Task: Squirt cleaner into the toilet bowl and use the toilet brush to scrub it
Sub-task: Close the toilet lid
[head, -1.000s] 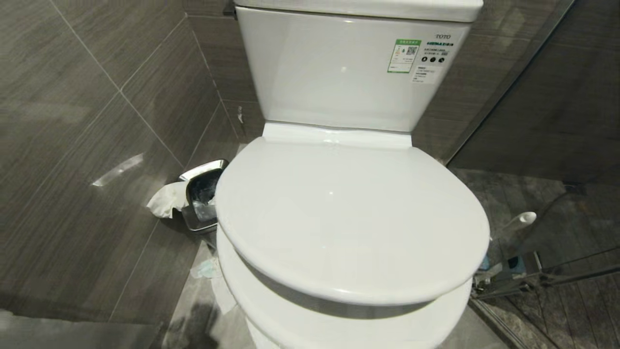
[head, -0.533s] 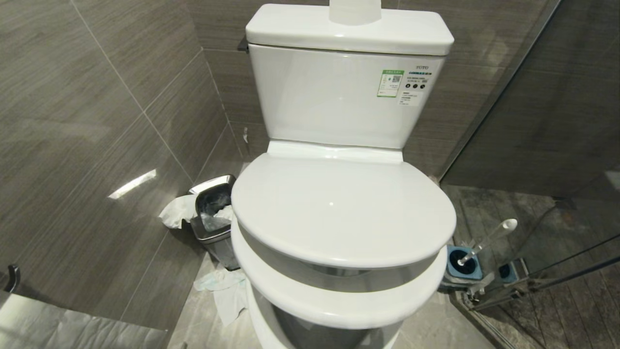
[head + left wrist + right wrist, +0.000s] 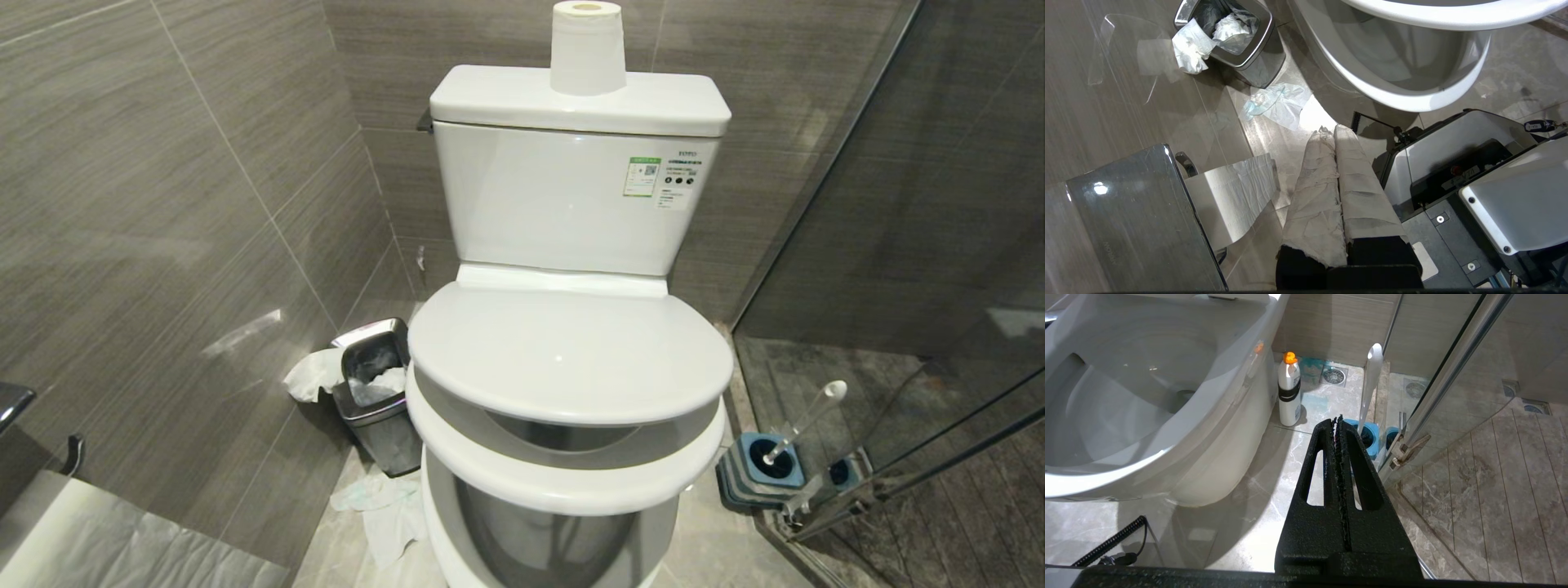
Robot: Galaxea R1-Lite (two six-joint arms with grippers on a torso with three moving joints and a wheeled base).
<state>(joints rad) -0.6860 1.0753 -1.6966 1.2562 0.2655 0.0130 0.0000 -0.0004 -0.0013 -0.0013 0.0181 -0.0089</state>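
We see the toilet bowl (image 3: 563, 523) ahead, lid (image 3: 567, 351) hovering half-lowered | toilet brush (image 3: 804, 420) upright in its holder (image 3: 763, 469), floor right of bowl | our left gripper (image 3: 1333, 130) pressed together, empty | our right gripper (image 3: 1337, 420) pressed together, empty, near brush

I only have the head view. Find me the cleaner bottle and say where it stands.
Observer: The right wrist view shows a white bottle with an orange cap, upright on the floor beside the toilet.
Operator: Report the right gripper.
Observer: Right gripper is shut and empty, pointing towards the brush.
Operator: Now the left.
Observer: Left gripper is shut, in pale wrapping, holding nothing.
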